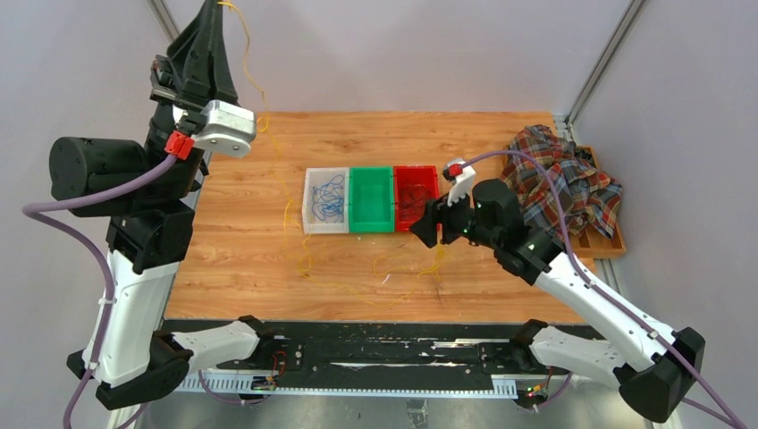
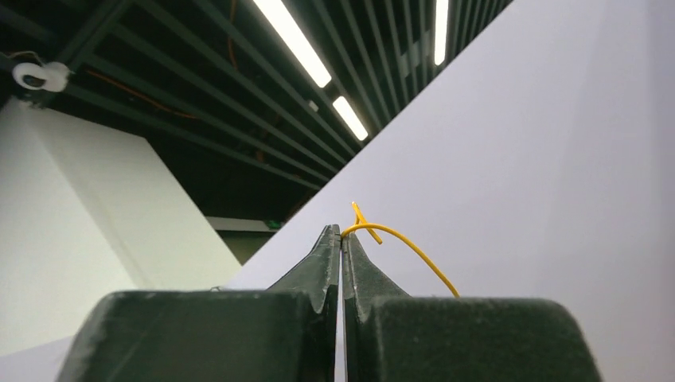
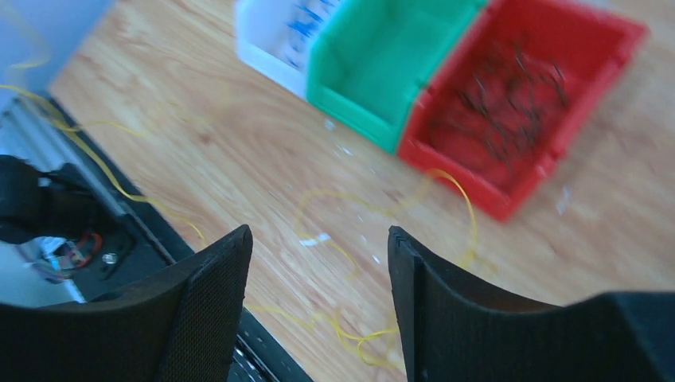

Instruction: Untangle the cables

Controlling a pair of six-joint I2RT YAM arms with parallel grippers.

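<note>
A thin yellow cable hangs from my left gripper, which is raised high above the table's far left corner. In the left wrist view the left gripper is shut on the yellow cable at its very tips. The cable runs down to the wooden table and lies in loose loops near the front. My right gripper hovers low over those loops, in front of the red bin. The right gripper stands open with nothing between its fingers, with the yellow cable on the wood below.
Three bins stand in a row mid-table: a white bin holding blue cables, a green bin, and a red bin holding dark cables. A plaid cloth lies over a wooden tray at the right edge.
</note>
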